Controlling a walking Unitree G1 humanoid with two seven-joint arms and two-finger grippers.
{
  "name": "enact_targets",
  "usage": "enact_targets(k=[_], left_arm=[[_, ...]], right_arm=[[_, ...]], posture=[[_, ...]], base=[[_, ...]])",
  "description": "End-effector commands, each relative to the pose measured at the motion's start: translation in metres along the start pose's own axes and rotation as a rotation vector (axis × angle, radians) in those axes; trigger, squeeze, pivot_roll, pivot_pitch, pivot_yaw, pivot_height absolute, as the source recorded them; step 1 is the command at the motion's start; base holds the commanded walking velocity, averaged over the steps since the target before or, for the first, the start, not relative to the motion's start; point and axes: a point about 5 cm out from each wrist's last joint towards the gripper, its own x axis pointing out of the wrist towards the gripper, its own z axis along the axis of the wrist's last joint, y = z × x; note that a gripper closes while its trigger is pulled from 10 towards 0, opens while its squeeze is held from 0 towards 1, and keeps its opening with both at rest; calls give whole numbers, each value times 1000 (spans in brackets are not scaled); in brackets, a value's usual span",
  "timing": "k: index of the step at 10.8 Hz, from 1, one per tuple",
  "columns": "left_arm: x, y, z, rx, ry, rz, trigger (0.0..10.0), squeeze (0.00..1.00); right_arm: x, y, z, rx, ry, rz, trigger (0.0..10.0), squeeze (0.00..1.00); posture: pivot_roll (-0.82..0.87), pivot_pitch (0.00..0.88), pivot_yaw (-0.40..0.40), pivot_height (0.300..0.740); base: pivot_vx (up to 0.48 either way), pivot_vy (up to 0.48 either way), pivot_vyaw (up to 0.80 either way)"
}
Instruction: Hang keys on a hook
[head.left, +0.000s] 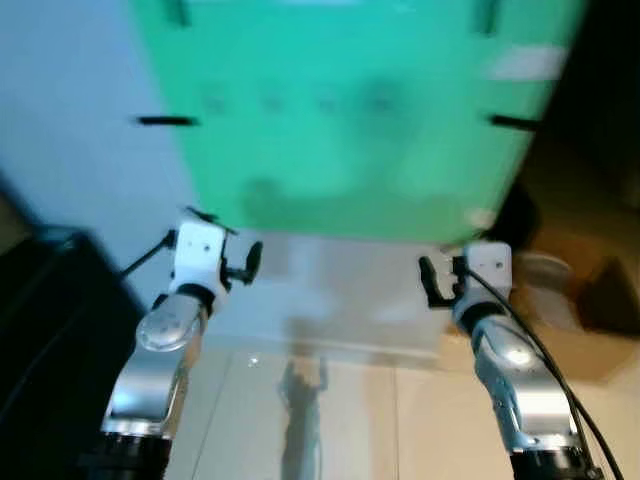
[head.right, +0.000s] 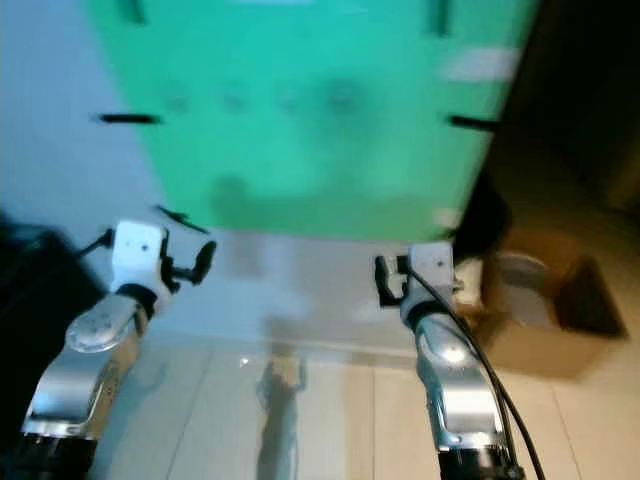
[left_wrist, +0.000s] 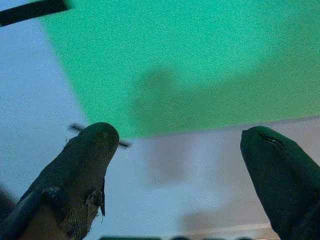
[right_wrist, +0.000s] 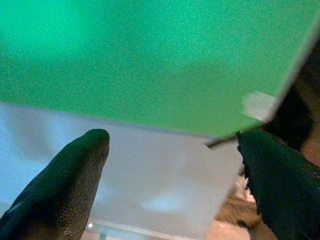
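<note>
A large green board (head.left: 350, 110) hangs on the pale wall straight ahead, and the picture is blurred. A row of faint dark spots (head.left: 300, 103) crosses the board; I cannot tell whether they are hooks. My left gripper (head.left: 245, 265) is raised before the board's lower left corner. It is open, with nothing between its fingers (left_wrist: 90, 150). My right gripper (head.left: 430, 282) is raised below the board's lower right corner. It is also open, and its fingers (right_wrist: 75, 170) hold nothing.
Short black bars (head.left: 167, 121) jut out at both sides of the board. A brown cardboard box (head.right: 560, 310) with a pale round thing (head.right: 520, 275) in it stands at the right. Dark furniture (head.left: 50, 320) is at the left. Glossy floor tiles (head.left: 350, 420) lie below.
</note>
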Motion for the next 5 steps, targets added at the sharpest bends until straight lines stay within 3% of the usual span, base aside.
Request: enact_targets(k=[1, 5], left_arm=[[-1, 7, 3, 11, -4, 20, 10000, 1000], [0, 7, 4, 15, -4, 20, 10000, 1000]], right_arm=[[2, 8, 7, 4, -27, 27, 10000, 1000], [4, 10, 9, -13, -32, 34, 10000, 1000]], posture=[[-81, 0, 26, 740], [-80, 0, 27, 740]], base=[[319, 0, 800], [319, 0, 800]])
